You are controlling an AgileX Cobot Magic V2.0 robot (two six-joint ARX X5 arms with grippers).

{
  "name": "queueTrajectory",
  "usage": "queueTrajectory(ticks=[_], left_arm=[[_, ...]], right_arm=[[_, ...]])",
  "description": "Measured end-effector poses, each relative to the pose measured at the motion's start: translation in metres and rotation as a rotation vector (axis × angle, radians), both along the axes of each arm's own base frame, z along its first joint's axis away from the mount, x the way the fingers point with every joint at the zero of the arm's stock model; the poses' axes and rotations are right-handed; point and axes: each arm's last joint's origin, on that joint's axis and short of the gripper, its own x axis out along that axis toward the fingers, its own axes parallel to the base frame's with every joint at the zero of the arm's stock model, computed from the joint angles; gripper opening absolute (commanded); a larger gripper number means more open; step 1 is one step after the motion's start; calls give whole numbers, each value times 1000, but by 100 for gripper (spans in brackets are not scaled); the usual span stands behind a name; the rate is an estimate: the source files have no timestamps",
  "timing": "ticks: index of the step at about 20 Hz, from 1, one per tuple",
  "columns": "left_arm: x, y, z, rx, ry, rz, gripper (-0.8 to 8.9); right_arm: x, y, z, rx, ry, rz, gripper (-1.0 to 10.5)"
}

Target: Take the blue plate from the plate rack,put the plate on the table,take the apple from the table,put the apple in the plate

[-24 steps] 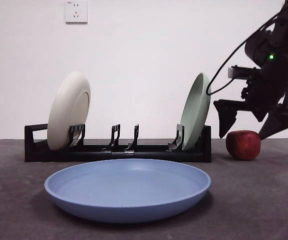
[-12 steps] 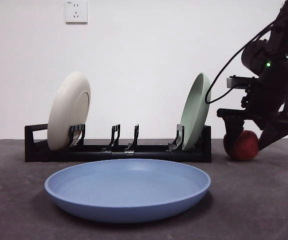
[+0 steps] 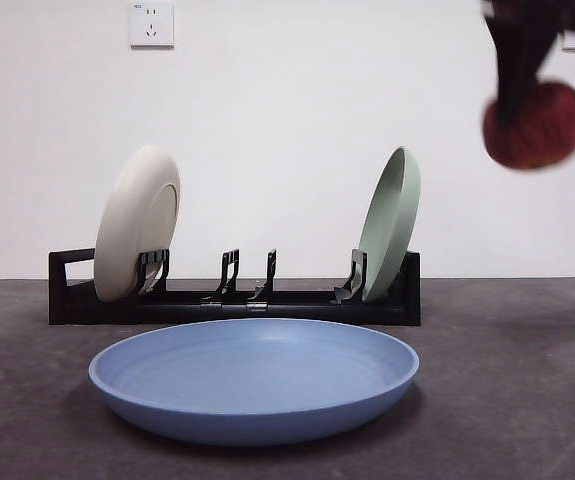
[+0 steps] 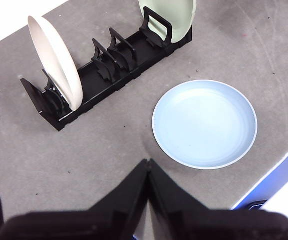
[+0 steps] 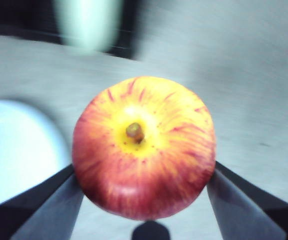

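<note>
apple [image 5: 144, 147] sits clamped between the two black jaws of the right gripper [image 5: 144, 190], one jaw pressed to each flank, stem end facing the wrist camera, its yellow crown streaked with red. in the front view the same apple [image 3: 534, 124] hangs high in the air near the upper right, blurred, with the dark jaws of the right gripper [image 3: 542, 90] on either side of it, well above the table [image 3: 507, 380] and touching nothing else. the blue plate [image 3: 254, 378] lies flat on the table toward the near edge, right side up and empty, just in front of the plate rack [image 3: 232, 298] and apart from it. the rack runs across the table behind the plate, holding a cream-white plate [image 3: 136, 222] leaning in the slots at its left end and a pale green plate [image 3: 389, 222] leaning at its right end, with the middle prongs bare. bare table shows to the right of the rack and the blue plate. from the left wrist view the blue plate [image 4: 204, 123] lies near the table's edge, with open grey surface between it and the rack [image 4: 108, 67]. the left gripper [image 4: 148, 167] hangs high over the table with its jaws pressed together on nothing, well away from the plates.
</note>
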Motion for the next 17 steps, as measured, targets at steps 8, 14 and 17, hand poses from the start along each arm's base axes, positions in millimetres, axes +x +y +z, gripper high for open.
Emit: queueTrajectory(ticks=[8,14,17], left_arm=[[0,1,0,-2,-2,-1,-9],[-2,4,1,-11,-7,-2,-9],[-1,4,1,-10,-6,-2,-9]], right_arm=[[-56,99,-36,153,-72,304,-3],[-68,129,-89,212,-192,342,-1],[-62,136,-107,166,-149,353,-1]])
